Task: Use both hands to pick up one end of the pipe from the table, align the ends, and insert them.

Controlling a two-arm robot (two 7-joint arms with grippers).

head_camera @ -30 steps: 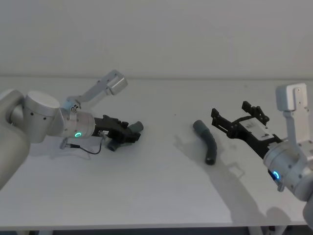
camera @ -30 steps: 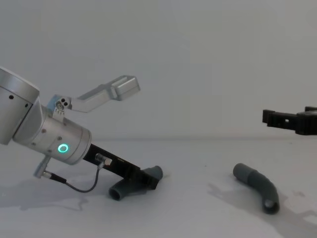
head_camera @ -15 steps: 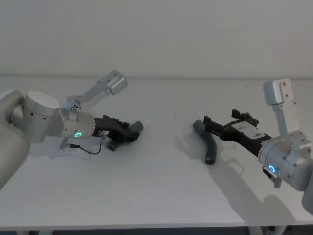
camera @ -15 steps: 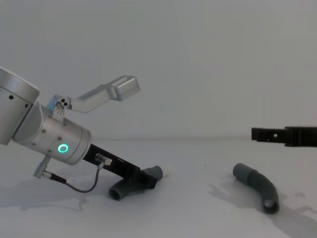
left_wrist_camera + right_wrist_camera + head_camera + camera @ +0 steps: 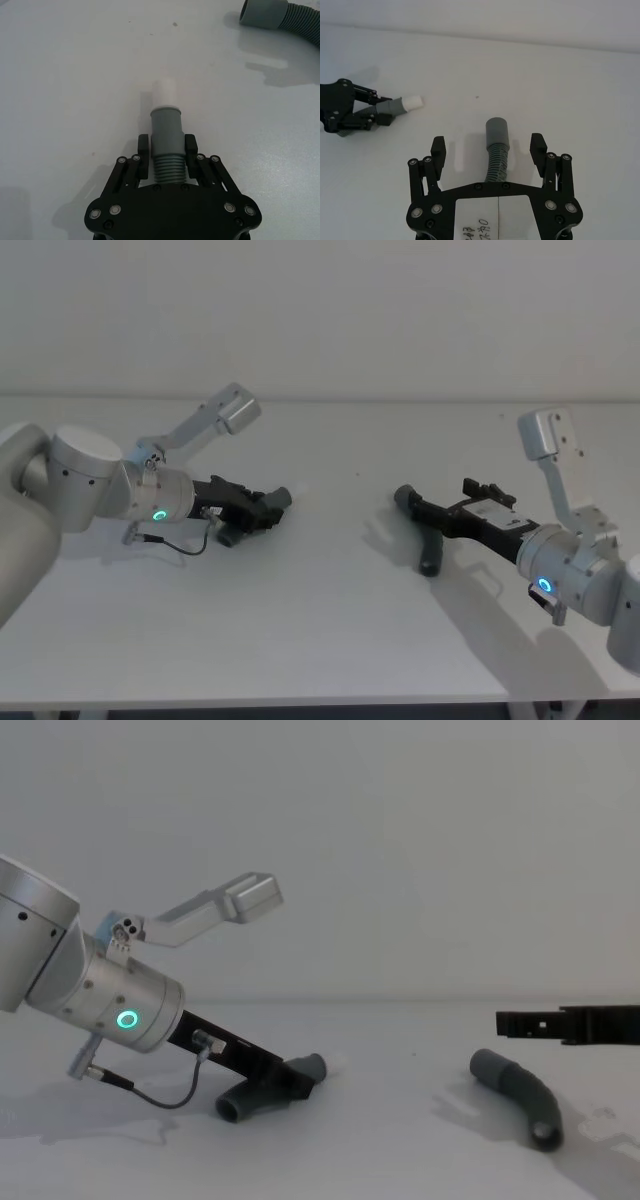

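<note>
Two pieces: left end effector (image 5: pixel 262 510) is pinching the white-tipped pipe (image 5: pixel 166 150) behind its collar (image 5: pixel 165 124) at centre left, tip (image 5: pixel 163 93) free for mating; spread right end effector (image 5: pixel 489 148) is straddling the other piece (image 5: pixel 497 134), centre right.

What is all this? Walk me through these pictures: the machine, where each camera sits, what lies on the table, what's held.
This is a two-armed robot. One picture looks down from its head, one looks across the table from its chest, and one comes from each wrist. The left end effector, a black two-finger clamp, is shut on a ribbed pipe piece with a pale tip. The right end effector is open, straddling the other pipe piece, which lies on the table ungripped.
</note>
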